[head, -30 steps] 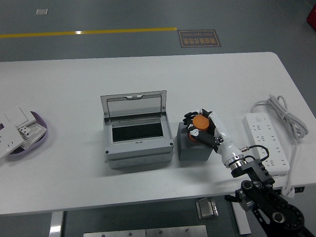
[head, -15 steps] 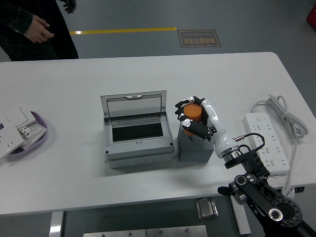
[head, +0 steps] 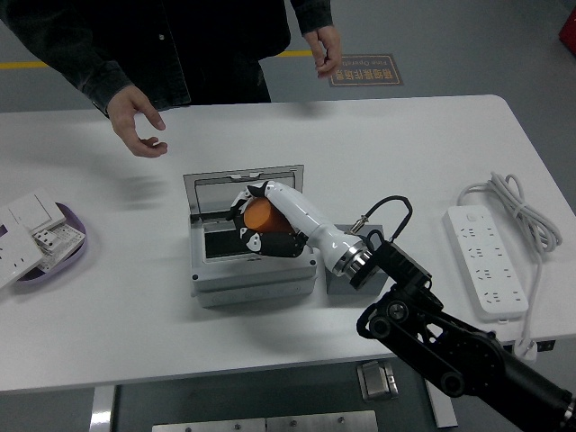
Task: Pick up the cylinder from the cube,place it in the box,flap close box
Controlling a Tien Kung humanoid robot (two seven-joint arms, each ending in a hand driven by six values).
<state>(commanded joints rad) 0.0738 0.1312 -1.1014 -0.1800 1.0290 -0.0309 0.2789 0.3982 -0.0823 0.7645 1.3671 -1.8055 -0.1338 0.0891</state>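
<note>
The right hand holds the orange cylinder over the open box, fingers curled around it; the cube sits beside.

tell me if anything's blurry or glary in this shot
Head view: even overhead light, no strong glare on the white table; the person's hand casts a soft shadow; the right hand holding the orange cylinder over the box looks sharp.
</note>
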